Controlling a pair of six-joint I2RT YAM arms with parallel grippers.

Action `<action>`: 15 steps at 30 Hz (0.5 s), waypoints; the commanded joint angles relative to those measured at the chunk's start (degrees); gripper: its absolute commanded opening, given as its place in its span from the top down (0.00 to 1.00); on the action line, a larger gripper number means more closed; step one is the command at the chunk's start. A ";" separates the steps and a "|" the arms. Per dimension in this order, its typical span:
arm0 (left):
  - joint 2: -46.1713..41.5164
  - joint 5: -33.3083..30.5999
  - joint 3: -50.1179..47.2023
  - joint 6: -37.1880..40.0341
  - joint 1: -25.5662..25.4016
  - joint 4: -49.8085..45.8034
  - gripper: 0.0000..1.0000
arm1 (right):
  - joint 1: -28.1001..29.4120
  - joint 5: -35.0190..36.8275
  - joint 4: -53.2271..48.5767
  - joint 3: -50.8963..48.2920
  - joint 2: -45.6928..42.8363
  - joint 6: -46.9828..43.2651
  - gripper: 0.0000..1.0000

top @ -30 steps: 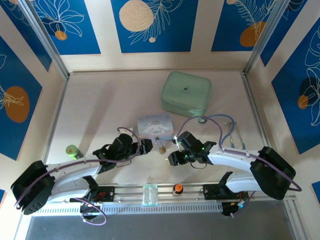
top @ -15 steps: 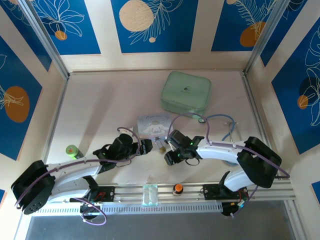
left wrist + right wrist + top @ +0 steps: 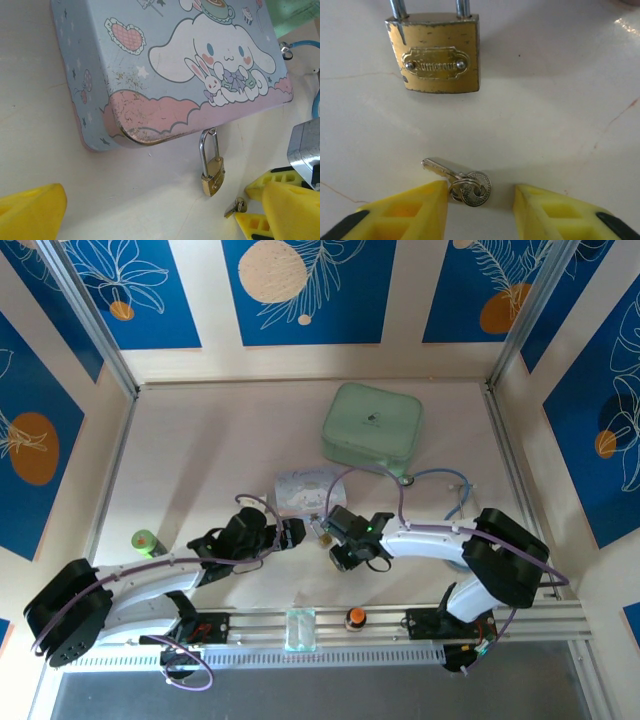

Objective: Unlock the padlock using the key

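The padlock [image 3: 212, 175] has a brass body and a thin silver shackle hooked through the clasp of the pale-blue cartoon tin [image 3: 175, 70]; it lies flat on the table. In the right wrist view its body [image 3: 439, 59] lies just ahead of the key [image 3: 460, 182], a tiny silver key on a ring. My right gripper [image 3: 480, 200] is open and low on the table, with the key's head between its yellow fingers [image 3: 405, 212], the left one touching the ring. My left gripper [image 3: 162, 220] is open, short of the padlock and holding nothing.
A mint-green case [image 3: 372, 427] lies behind the tin [image 3: 300, 487]. A stethoscope [image 3: 440, 485] trails to the right of it. A small green object [image 3: 147, 542] sits at the left. An orange-topped bottle [image 3: 355, 618] and a clear block [image 3: 300, 628] rest on the front rail.
My right gripper has turned at the key, just below the padlock. The left arm, the tin and the padlock have not moved.
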 commanded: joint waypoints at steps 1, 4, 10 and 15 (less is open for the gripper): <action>0.26 -1.45 0.94 -0.37 -0.69 0.57 0.01 | 1.77 -8.83 12.27 -1.46 6.66 -0.73 0.67; 0.17 -1.65 0.65 -0.50 -0.69 0.68 0.01 | 1.78 -9.72 12.56 -1.19 7.19 -0.97 0.74; 0.16 -2.00 0.42 -0.46 -0.69 0.49 0.01 | 0.45 -12.94 13.75 -1.96 7.26 0.02 0.93; 0.26 -1.94 0.17 -0.46 -0.69 0.79 0.01 | -1.52 -16.10 15.99 -3.86 5.63 1.96 1.00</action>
